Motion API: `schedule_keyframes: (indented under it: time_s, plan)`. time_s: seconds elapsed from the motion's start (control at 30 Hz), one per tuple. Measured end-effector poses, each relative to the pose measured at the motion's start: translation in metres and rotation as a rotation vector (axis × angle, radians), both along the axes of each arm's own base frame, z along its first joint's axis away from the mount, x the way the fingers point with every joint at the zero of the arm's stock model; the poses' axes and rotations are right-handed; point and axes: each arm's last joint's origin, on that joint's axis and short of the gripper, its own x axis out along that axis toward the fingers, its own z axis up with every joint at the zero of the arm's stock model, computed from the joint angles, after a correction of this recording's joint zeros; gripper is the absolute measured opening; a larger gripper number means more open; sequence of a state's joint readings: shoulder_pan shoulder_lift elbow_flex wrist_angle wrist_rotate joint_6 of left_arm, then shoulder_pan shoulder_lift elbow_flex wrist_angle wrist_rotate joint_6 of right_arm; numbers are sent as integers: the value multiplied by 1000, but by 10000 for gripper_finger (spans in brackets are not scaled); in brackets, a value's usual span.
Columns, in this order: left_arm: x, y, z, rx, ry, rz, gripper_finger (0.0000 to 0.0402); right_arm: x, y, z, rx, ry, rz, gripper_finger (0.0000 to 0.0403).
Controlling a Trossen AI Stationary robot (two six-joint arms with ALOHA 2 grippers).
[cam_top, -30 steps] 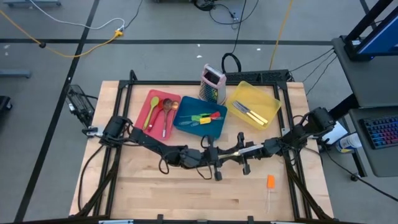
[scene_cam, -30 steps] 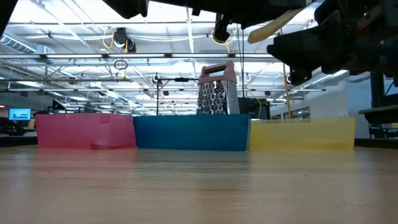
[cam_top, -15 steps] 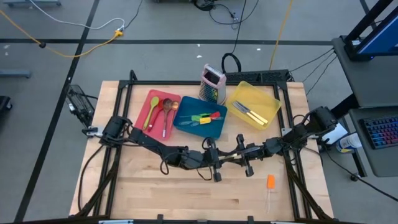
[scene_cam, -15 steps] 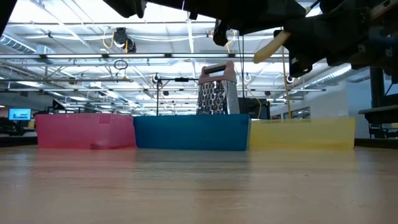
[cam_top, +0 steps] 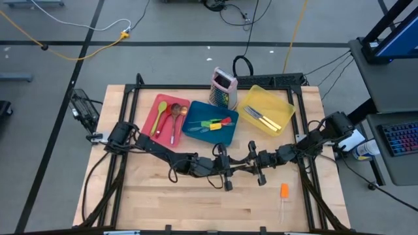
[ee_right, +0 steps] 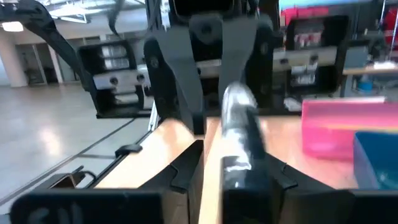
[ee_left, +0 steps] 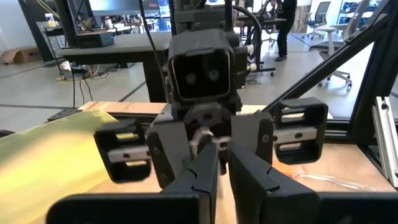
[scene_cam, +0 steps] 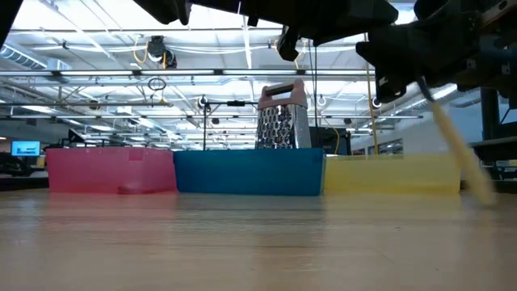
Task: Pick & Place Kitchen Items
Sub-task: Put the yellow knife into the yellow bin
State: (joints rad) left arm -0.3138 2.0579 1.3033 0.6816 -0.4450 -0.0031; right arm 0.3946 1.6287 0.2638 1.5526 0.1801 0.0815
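Wooden table (cam_top: 196, 202); pale-handled metal utensil (scene_cam: 456, 149) hangs tilted from right gripper (cam_top: 251, 161)

Blurred pale utensil handle (scene_cam: 459, 160) below the right arm, its upper end hidden, kind untellable.

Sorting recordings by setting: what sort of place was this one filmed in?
Most likely a robotics lab or workshop hall, not a home kitchen. The wooden table stands on a bare grey floor crossed by a yellow cable, a keyboard sits on a desk beside it, and the low view shows a high ceiling with strip lights.
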Motion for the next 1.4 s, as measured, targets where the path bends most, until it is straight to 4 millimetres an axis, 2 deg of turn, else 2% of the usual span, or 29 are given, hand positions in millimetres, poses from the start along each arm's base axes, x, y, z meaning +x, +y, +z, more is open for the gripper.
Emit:
schedule_keyframes:
  time_s: [0.2,0.5,0.63,0.83,1.0,1.1,1.17,1.3,1.4]
  plan:
    - [0,0,0,-2,0,0,41,3,-6,-11,-48,101,-56,9]
    - [0,0,-4,-13,35,3,42,4,-8,-14,-65,129,-61,2]
    - [-1,0,-7,-27,61,5,42,3,-6,-19,-54,189,29,2]
    - [-3,-5,-14,-27,135,-28,42,1,-1,-23,-47,238,106,19]
    - [-8,-19,-20,-15,193,-109,42,-5,9,-30,-93,295,152,48]
    - [-13,-27,-23,12,237,-133,42,-6,12,-27,-170,236,173,73]
    - [-20,-31,-18,35,281,-146,42,-5,13,-23,-163,196,176,92]
    - [-37,-30,10,52,349,-145,42,-6,12,-17,-56,200,173,133]
    - [-50,-23,30,40,391,-111,42,-8,11,-11,-100,201,173,163]
